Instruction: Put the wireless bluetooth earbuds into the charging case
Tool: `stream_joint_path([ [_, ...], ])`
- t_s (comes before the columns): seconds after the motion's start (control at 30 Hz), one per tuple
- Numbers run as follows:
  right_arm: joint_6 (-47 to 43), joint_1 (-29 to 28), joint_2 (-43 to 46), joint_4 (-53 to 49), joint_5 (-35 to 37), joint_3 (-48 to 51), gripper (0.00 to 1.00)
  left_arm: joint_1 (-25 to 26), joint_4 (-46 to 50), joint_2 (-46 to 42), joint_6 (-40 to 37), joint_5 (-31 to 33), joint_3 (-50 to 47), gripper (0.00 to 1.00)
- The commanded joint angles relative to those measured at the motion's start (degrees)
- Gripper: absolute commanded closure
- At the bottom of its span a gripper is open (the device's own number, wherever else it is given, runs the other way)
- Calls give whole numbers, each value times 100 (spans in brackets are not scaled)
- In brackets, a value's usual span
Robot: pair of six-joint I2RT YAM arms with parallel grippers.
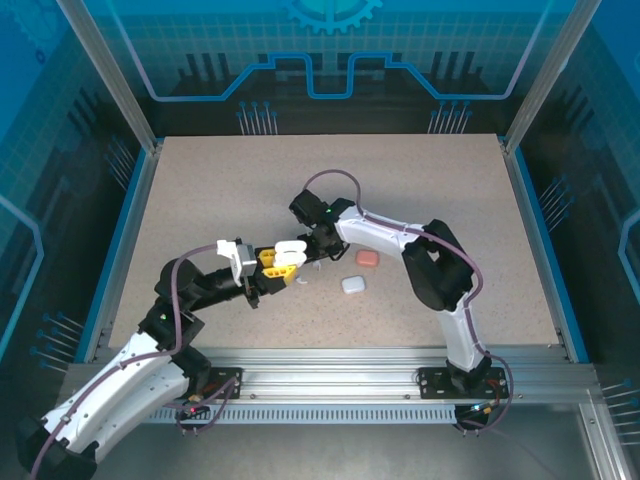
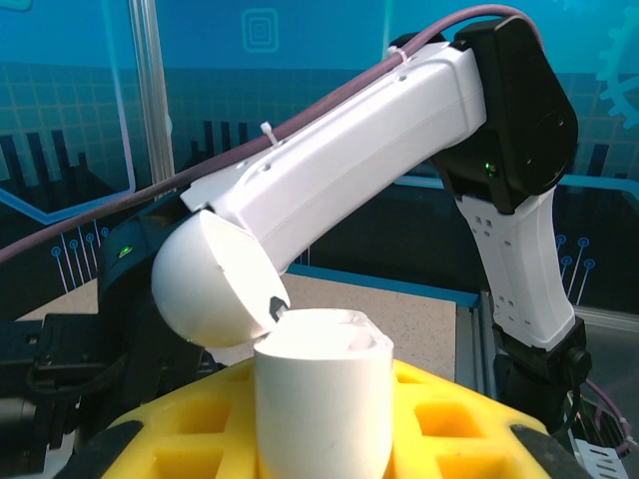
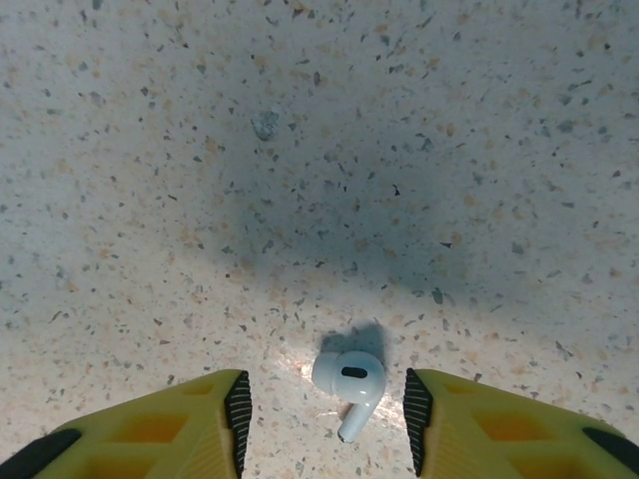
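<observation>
Earbud (image 3: 349, 377) status: white, glossy, lying loose on the speckled table (image 3: 300, 150). Rounded head with a dark oval slot on its face, short stem pointing down and slightly left in the right wrist view. It casts a small shadow just behind the head.

Right gripper (image 3: 324, 409) is low over the table, with its yellow fingers (image 3: 190, 429) spread on either side of the earbud. Both black pads are clear of it, with a visible gap on each side, and the right pad is the nearer one. Nothing is pinched.

Left gripper (image 1: 278, 263) is clamped on the charging case (image 2: 319, 399), raised off the table. The case is a white, smooth, rounded pebble shape standing upright between the yellow fingers. Its lid (image 2: 205, 289) is flipped open, hinged back and to the left in the left wrist view, with a dark hinge at the joint. The inside of the case can't be seen from this angle.

In the top view the two grippers are close together near the table's centre. The open case sits just left of the right gripper's wrist.

Two more closed cases lie on the table to the right of the grippers, near each other but apart. One is the pink case (image 1: 367, 258). The other is the pale grey-white case (image 1: 353, 284), nearer the arm bases.
</observation>
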State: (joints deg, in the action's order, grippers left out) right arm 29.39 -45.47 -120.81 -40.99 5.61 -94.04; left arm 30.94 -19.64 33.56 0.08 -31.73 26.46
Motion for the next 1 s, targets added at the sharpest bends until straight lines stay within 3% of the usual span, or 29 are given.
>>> stream_joint_path([
  [0.0, -32, -59, -229, -375, 111, -270, 53, 36, -174, -69, 37, 44, -35, 86],
  [0.97, -150, -111, -707, -650, -12, -466, 63, 39, 30, -59, 1, 121, 35, 85],
])
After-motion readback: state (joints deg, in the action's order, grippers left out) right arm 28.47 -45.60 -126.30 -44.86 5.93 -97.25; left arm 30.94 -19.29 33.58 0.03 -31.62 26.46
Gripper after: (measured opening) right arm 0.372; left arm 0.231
